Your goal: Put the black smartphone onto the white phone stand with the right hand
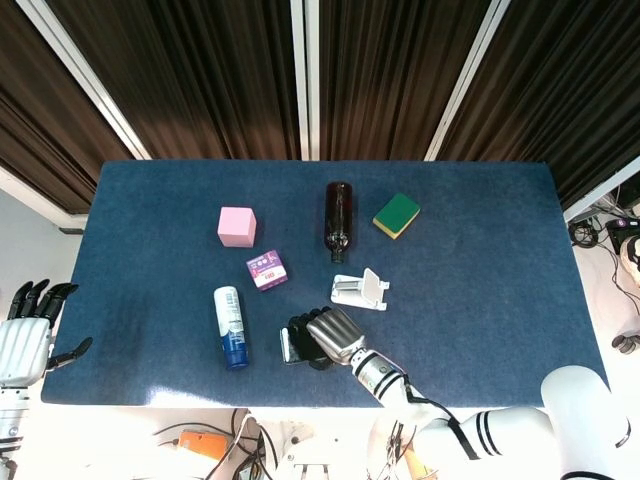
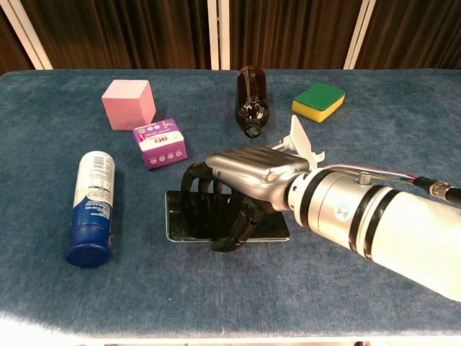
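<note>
The black smartphone (image 2: 175,216) (image 1: 288,345) lies flat on the blue table near the front edge. My right hand (image 2: 241,180) (image 1: 330,335) covers most of it, fingers curled down over its far edge and thumb against its near edge, gripping it across its width. The white phone stand (image 2: 302,144) (image 1: 360,291) stands just behind and to the right of the hand, partly hidden by it in the chest view. My left hand (image 1: 25,335) hangs off the table's left edge, fingers apart, holding nothing.
A blue and white spray can (image 2: 91,205) lies left of the phone. Behind it sit a purple box (image 2: 160,143) and a pink cube (image 2: 128,103). A brown bottle (image 2: 251,101) lies behind the stand, with a green and yellow sponge (image 2: 318,100) to its right.
</note>
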Action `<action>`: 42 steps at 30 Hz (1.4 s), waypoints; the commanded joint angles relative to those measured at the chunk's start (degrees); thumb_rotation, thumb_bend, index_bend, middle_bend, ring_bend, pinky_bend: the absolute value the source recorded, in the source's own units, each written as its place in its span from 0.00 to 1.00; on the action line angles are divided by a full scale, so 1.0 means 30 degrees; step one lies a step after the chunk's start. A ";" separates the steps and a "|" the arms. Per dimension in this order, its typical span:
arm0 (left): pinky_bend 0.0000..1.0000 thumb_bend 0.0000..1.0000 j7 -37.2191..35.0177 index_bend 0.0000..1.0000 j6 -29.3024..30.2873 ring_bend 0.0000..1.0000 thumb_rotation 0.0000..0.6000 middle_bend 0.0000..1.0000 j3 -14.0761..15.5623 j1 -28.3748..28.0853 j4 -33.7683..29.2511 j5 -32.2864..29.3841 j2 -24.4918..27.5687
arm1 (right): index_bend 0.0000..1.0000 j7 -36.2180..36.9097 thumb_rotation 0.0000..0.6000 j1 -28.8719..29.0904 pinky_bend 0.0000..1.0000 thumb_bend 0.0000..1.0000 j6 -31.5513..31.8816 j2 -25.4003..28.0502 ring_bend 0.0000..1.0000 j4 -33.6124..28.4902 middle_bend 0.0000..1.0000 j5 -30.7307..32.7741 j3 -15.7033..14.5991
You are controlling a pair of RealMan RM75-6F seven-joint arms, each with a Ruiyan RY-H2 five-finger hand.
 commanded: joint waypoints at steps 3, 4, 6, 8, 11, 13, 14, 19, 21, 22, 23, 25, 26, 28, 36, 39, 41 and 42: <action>0.00 0.11 0.0102 0.17 -0.0012 0.06 1.00 0.16 0.0017 -0.0014 -0.0146 0.0027 0.0068 | 0.65 0.2874 1.00 -0.0391 0.51 0.47 -0.0352 0.0810 0.38 0.0579 0.47 -0.3010 -0.0131; 0.00 0.11 0.0121 0.17 -0.0022 0.06 1.00 0.16 0.0014 -0.0021 -0.0175 0.0025 0.0089 | 0.65 0.3255 1.00 -0.0506 0.52 0.47 -0.0171 0.0936 0.38 0.0485 0.47 -0.3379 -0.0118; 0.00 0.11 0.0187 0.17 -0.0020 0.06 1.00 0.16 -0.0006 -0.0041 -0.0237 0.0028 0.0128 | 0.65 0.4135 1.00 -0.0797 0.53 0.47 0.0361 0.1324 0.38 0.0122 0.47 -0.4292 -0.0091; 0.00 0.11 0.0219 0.17 -0.0013 0.06 1.00 0.16 -0.0020 -0.0065 -0.0295 0.0054 0.0160 | 0.65 0.5008 1.00 -0.1083 0.53 0.47 0.0938 0.1767 0.38 -0.0343 0.47 -0.5150 -0.0058; 0.00 0.11 0.0290 0.17 -0.0004 0.06 1.00 0.16 -0.0039 -0.0110 -0.0398 0.0108 0.0226 | 0.65 0.6794 1.00 -0.1643 0.53 0.47 0.2080 0.2719 0.38 -0.1120 0.47 -0.6555 0.0032; 0.00 0.11 0.0336 0.17 -0.0008 0.06 1.00 0.16 -0.0046 -0.0137 -0.0467 0.0133 0.0258 | 0.65 0.8176 1.00 -0.2078 0.53 0.47 0.2902 0.3351 0.38 -0.1377 0.47 -0.7271 0.0142; 0.00 0.11 0.0365 0.17 -0.0020 0.06 1.00 0.16 -0.0036 -0.0155 -0.0504 0.0163 0.0271 | 0.65 0.9107 1.00 -0.2406 0.53 0.47 0.3486 0.3736 0.38 -0.1416 0.47 -0.7450 0.0335; 0.00 0.11 0.0528 0.17 -0.0045 0.06 1.00 0.16 -0.0008 -0.0178 -0.0670 0.0191 0.0322 | 0.63 1.3416 1.00 -0.3327 0.53 0.47 0.5005 0.4500 0.38 -0.0194 0.47 -0.7816 0.1057; 0.00 0.11 0.0595 0.17 -0.0003 0.06 1.00 0.16 0.0002 -0.0151 -0.0776 0.0188 0.0355 | 0.62 1.5236 1.00 -0.3622 0.52 0.47 0.5381 0.4512 0.38 0.0830 0.47 -0.7846 0.1256; 0.00 0.11 0.0638 0.17 0.0007 0.06 1.00 0.16 0.0007 -0.0142 -0.0826 0.0183 0.0376 | 0.62 1.5948 1.00 -0.3745 0.52 0.47 0.5543 0.4403 0.38 0.1340 0.47 -0.7814 0.1346; 0.00 0.11 0.0712 0.17 0.0013 0.06 1.00 0.16 0.0012 -0.0133 -0.0897 0.0174 0.0396 | 0.62 1.6885 1.00 -0.3867 0.52 0.47 0.5648 0.4252 0.38 0.2045 0.47 -0.7822 0.1387; 0.00 0.11 0.0817 0.17 0.0013 0.06 1.00 0.16 0.0021 -0.0126 -0.1027 0.0166 0.0419 | 0.62 1.8331 1.00 -0.4021 0.52 0.47 0.5791 0.3926 0.38 0.3105 0.47 -0.7827 0.1465; 0.00 0.11 0.0894 0.17 0.0008 0.06 1.00 0.16 0.0025 -0.0130 -0.1126 0.0167 0.0433 | 0.62 1.9236 1.00 -0.4075 0.52 0.47 0.5844 0.3647 0.38 0.3865 0.47 -0.7874 0.1495; 0.00 0.11 0.1025 0.17 0.0007 0.06 1.00 0.16 0.0040 -0.0139 -0.1259 0.0196 0.0441 | 0.61 2.0480 1.00 -0.4101 0.51 0.47 0.5830 0.3204 0.38 0.4993 0.47 -0.7924 0.1530; 0.00 0.11 0.1507 0.17 0.0042 0.06 1.00 0.16 0.0045 -0.0088 -0.1809 0.0108 0.0651 | 0.58 2.4771 1.00 -0.3891 0.46 0.47 0.6215 0.1101 0.37 0.9728 0.47 -0.9078 0.1232; 0.00 0.11 0.1623 0.17 -0.0033 0.06 1.00 0.16 0.0037 -0.0110 -0.1938 0.0049 0.0702 | 0.57 2.5685 1.00 -0.3794 0.45 0.47 0.6343 0.0395 0.36 1.1159 0.47 -0.9472 0.0998; 0.00 0.11 0.1689 0.17 -0.0069 0.06 1.00 0.16 0.0033 -0.0139 -0.2002 0.0053 0.0692 | 0.56 2.6221 1.00 -0.3738 0.43 0.47 0.6509 -0.0110 0.34 1.2047 0.47 -0.9695 0.0888; 0.00 0.11 0.1711 0.17 -0.0094 0.06 1.00 0.16 0.0039 -0.0150 -0.2030 0.0054 0.0708 | 0.56 2.6505 1.00 -0.3708 0.42 0.47 0.6544 -0.0306 0.34 1.2369 0.46 -0.9780 0.0831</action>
